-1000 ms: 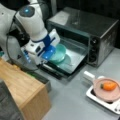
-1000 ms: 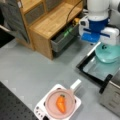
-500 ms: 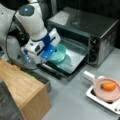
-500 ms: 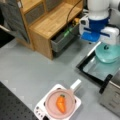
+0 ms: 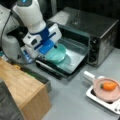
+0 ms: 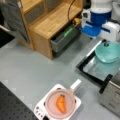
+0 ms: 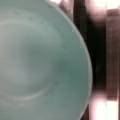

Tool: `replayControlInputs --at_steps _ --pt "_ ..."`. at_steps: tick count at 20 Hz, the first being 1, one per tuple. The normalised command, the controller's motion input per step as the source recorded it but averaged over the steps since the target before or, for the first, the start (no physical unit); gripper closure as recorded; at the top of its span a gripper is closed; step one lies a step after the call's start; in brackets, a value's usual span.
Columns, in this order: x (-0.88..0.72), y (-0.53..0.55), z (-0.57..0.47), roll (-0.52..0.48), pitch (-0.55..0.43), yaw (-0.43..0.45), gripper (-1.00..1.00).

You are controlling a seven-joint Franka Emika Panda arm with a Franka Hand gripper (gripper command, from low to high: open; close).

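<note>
End effector [image 5: 55, 46] is seen left of centre in a front view, at the rim of the teal bowl [image 5: 56, 53]; its fingers are spread, not pinched on the rim. Largest, the toaster oven [image 5: 96, 30] is shown open, its door [image 5: 72, 61] folded flat on the tabletop [image 6: 37, 72]. On that door the bowl is rested, not yet inside. Lower right, a carrot [image 5: 109, 86] is kept in a pink pan [image 5: 106, 93]. No writing can be read.
</note>
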Motion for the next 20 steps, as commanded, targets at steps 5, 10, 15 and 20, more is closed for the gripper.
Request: replayControlInputs --at_steps 5,10,15,20 --pt "0.47 -0.04 0.30 -0.269 0.272 -0.009 -1.00" --pt "0.60 0.01 0.31 -0.258 0.298 0.066 -1.00" --pt "0.53 0.01 0.27 -0.219 0.304 0.148 -1.00" --pt "0.49 0.06 0.23 -0.138 0.272 0.234 -1.00"
